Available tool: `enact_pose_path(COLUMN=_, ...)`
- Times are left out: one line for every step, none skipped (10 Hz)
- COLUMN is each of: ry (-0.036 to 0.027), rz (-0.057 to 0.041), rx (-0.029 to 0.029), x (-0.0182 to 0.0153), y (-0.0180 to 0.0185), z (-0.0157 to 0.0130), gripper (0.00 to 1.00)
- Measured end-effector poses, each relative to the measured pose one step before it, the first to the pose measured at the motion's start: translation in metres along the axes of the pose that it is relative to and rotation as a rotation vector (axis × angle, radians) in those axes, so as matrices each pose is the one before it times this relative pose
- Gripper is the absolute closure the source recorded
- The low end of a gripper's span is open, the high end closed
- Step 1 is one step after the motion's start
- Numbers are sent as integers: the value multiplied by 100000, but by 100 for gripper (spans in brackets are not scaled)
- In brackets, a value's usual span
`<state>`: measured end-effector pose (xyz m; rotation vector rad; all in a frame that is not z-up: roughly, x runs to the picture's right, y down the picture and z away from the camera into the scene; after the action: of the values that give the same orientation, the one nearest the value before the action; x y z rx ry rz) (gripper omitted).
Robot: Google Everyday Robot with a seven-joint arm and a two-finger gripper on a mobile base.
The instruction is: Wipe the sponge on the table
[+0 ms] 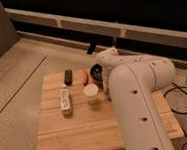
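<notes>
Low, light wooden plank table: right side covered by bulky white robot arm. Two-finger gripper: hidden behind arm, right of white paper cup; jaws together. Small blue sponge: concealed, position unreadable.

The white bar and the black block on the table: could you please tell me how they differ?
The white bar is long and slim; the black block is shorter and stubbier. The white bar lies nearer the camera, the black block just behind it. Both lie flat on the left of the wooden table, pointing roughly front to back. The hand is hidden behind the white arm, right of the paper cup.
</notes>
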<state>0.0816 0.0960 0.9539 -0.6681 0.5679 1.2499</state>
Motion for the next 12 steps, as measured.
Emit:
enact_pose_path(ry=-683, rz=-1259, rx=-1962, x=164, y=1140, z=-54, gripper=100)
enact_pose_path(ry=-1063, rz=-1698, rx=-2769, x=511, y=1489, z=-129, gripper=100)
enact_pose_path(ry=-1306, rz=-1624, rx=-2514, x=504, y=1378, z=-348, gripper=100)
enact_pose_path(ry=-1481, rz=-1635, rx=-1639, x=772, y=967, z=-685, gripper=100)
enact_pose_path(ry=-805, rz=-933, rx=-371, x=921, y=276, z=-462, gripper=100)
enact_pose_path(ry=-431, rz=-506, rx=334, x=1393, y=-138, z=-509, gripper=100)
enact_pose_path(ry=297, rz=606, rx=567, x=1247, y=-510, z=-287, gripper=100)
enact_pose_path(ry=949, rz=1561, rx=733, x=1320, y=-956, z=-31, gripper=100)
enact_pose_path(ry=2453, rz=3923, rx=551, x=1922, y=-1670, z=301, gripper=100)
enact_pose_path(ry=1696, rz=2197, rx=254, x=802, y=-790, z=292, gripper=100)
enact_pose_path(ry=2819, rz=2679, rx=465, x=828, y=-971, z=604, gripper=100)
enact_pose_path(ry=2052, rz=2022, rx=882, x=276, y=-839, z=401, gripper=100)
